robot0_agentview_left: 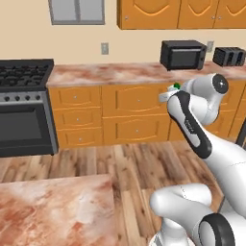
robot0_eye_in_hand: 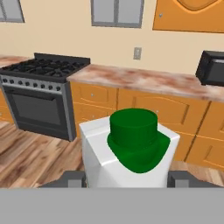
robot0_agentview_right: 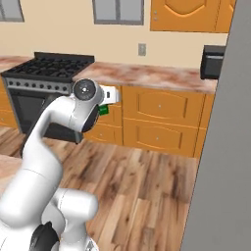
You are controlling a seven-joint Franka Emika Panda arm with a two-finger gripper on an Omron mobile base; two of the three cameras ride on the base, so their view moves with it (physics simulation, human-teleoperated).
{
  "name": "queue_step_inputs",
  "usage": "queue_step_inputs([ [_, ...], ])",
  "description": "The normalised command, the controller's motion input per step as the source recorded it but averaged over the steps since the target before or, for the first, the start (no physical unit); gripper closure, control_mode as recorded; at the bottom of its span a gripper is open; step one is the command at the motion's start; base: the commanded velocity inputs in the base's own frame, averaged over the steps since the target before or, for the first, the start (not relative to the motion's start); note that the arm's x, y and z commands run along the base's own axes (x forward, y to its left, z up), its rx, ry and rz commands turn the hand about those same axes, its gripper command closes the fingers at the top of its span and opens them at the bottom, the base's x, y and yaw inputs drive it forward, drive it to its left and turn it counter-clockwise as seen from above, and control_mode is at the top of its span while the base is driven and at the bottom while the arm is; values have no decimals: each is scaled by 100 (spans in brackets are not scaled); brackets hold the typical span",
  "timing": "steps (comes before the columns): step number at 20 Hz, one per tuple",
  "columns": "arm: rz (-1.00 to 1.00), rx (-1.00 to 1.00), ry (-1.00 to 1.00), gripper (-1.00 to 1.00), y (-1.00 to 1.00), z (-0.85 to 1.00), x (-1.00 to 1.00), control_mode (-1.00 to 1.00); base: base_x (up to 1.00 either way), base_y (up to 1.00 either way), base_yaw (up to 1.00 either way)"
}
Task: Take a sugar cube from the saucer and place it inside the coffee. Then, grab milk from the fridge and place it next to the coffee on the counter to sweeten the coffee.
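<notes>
Hand view shows the small white milk carton with its round green cap (robot0_eye_in_hand: 131, 151) sitting right in front of the camera, between the two dark finger tips of the gripper (robot0_eye_in_hand: 126, 179), which are clamped on its sides. The carton's cap points up, so its long axis appears to run across the gripper's own line of sight rather than along it.

From the left base view, the gripper (robot0_agentview_left: 169, 94) is carried in mid-air above the wooden floor, with a sliver of green visible at the wrist; the right base view shows the same green edge of the carton (robot0_agentview_right: 103, 110) beneath the white hand.

Ahead lies the reddish-brown and cream marbled bench (robot0_eye_in_hand: 144, 81) over orange wooden cabinets, well apart from the carton and at roughly the same height. A black microwave (robot0_agentview_left: 182, 54) and a black stove (robot0_agentview_left: 24, 74) stand along it. The tall grey fridge front (robot0_agentview_right: 225, 147) fills the right side of the right base view.

Judging from this, the carton is out of the fridge and has yet to be set down; the coffee cup is not something I can locate here.
</notes>
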Motion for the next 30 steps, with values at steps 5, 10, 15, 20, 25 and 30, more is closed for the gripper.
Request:
queue_step_inputs([
  [5,0,0,0,100,0,0,0,100,100,20,4],
  [10,0,0,0,100,0,0,0,100,100,8,34],
  [15,0,0,0,100,0,0,0,100,97,0,69],
  [20,0,0,0,100,0,0,0,100,81,-5,81],
  [25,0,0,0,100,0,0,0,100,79,-9,82],
  [30,0,0,0,100,0,0,0,100,99,0,71],
])
